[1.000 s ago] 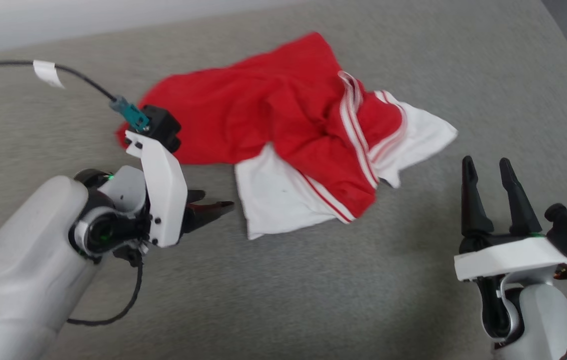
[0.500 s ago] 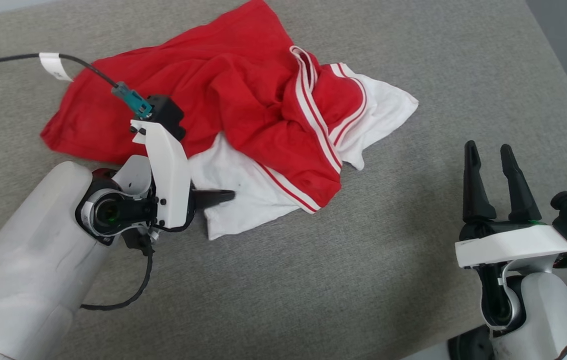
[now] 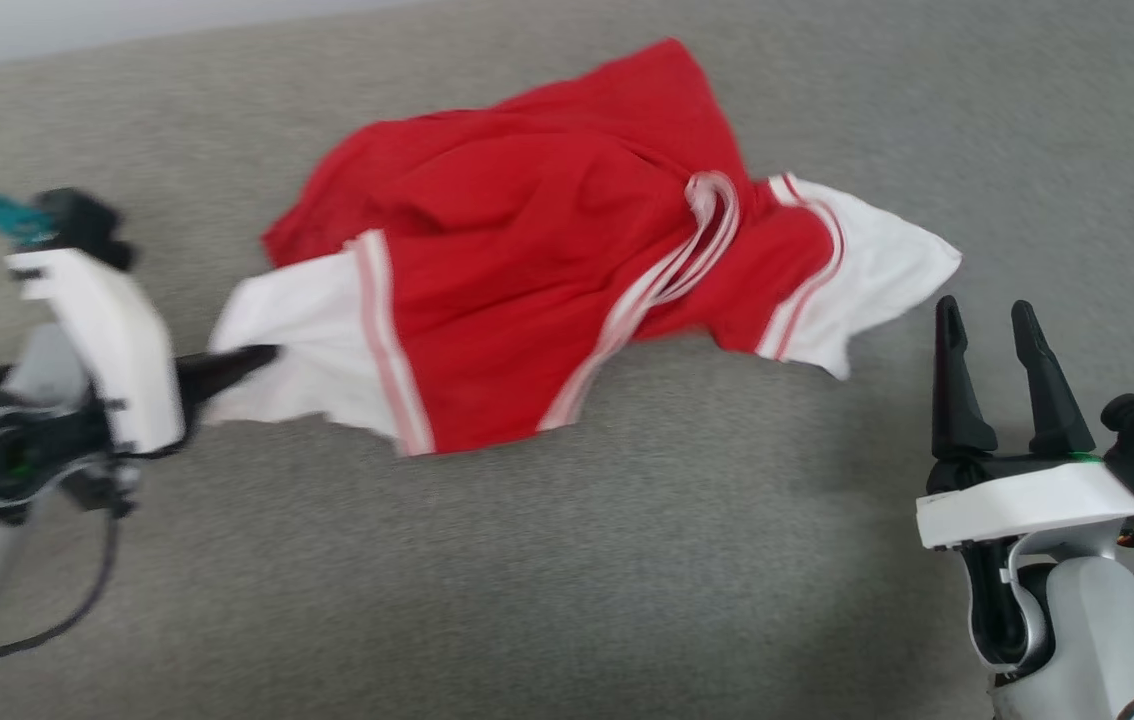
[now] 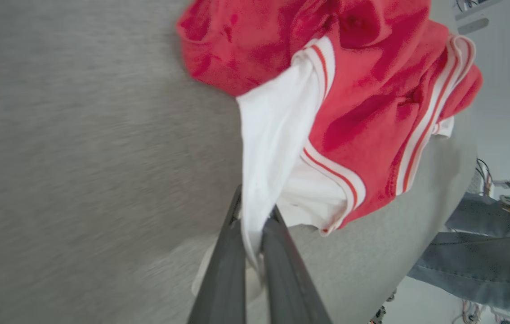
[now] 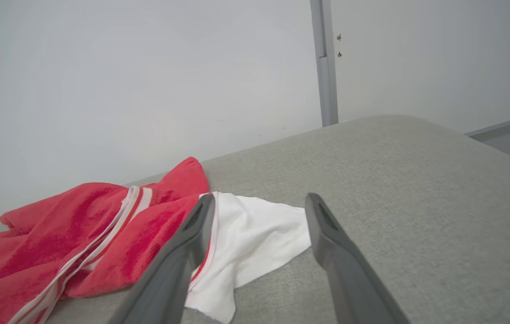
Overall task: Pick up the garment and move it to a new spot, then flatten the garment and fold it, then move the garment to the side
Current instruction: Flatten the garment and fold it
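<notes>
The garment [image 3: 547,250], a red T-shirt with white sleeve ends and striped trim, lies crumpled on the grey cushion [image 3: 627,560]. My left gripper [image 3: 252,358] is shut on the white end of one sleeve at the garment's left and holds that cloth stretched out. In the left wrist view the white sleeve [image 4: 277,135] runs down between the two dark fingers [image 4: 225,270], pinched there. My right gripper [image 3: 990,320] stands open at the lower right, fingers pointing up, just short of the other white sleeve [image 3: 877,270]. In the right wrist view that sleeve [image 5: 259,229] lies beyond the open fingers.
The grey cushion's edge curves away at the right [image 5: 484,144], with a pale wall [image 5: 147,90] behind. A person's leg in blue jeans [image 4: 475,252] stands past the cushion's edge in the left wrist view.
My left gripper has closed on the white sleeve and pulled it out to the left, drawing the garment's near side with it. The head camera has shifted. The right gripper has stayed open.
</notes>
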Available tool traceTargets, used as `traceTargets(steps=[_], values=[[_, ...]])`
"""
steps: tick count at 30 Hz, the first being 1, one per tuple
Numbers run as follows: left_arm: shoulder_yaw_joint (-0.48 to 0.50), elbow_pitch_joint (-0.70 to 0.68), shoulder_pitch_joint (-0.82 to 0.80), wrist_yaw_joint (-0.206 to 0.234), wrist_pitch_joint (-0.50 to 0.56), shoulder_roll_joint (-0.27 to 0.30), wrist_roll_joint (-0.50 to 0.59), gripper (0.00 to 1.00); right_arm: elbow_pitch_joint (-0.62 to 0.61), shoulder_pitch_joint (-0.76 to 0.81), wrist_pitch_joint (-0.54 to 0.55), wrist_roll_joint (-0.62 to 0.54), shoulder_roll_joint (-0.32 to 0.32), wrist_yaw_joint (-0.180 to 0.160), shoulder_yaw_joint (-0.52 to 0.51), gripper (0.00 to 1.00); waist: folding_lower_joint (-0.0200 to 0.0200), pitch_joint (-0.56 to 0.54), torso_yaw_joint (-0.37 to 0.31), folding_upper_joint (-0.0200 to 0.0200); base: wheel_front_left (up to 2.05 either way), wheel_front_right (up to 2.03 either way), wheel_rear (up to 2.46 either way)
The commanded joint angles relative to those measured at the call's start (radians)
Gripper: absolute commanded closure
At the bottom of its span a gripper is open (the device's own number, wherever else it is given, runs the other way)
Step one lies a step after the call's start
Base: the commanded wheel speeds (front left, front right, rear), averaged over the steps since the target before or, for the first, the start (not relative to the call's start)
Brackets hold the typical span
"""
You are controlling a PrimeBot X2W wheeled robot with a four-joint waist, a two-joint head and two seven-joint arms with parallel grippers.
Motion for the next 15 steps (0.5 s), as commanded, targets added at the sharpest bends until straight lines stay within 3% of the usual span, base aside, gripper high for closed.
traceTargets(steps=[1,8,15], values=[[0.005,-0.003,0.013,0.005,-0.007,0.005,-0.003,1.0,-0.001,0.007,-0.005,-0.006,0.0,0.0,-0.002,0.0,0.0,-0.025,0.032,0.0,0.0,0.0,0.0],[0.047,0.048,0.079,0.039,-0.086,0.105,0.042,1.0,0.0,0.02,-0.005,-0.034,-0.001,0.0,-0.005,0.0,0.0,-0.046,0.069,0.0,0.0,0.0,0.0],[0.058,0.133,0.101,0.025,-0.192,0.081,0.064,1.0,-0.001,0.039,-0.005,-0.055,-0.003,0.0,-0.011,0.0,0.0,-0.061,0.065,0.0,0.0,0.0,0.0]])
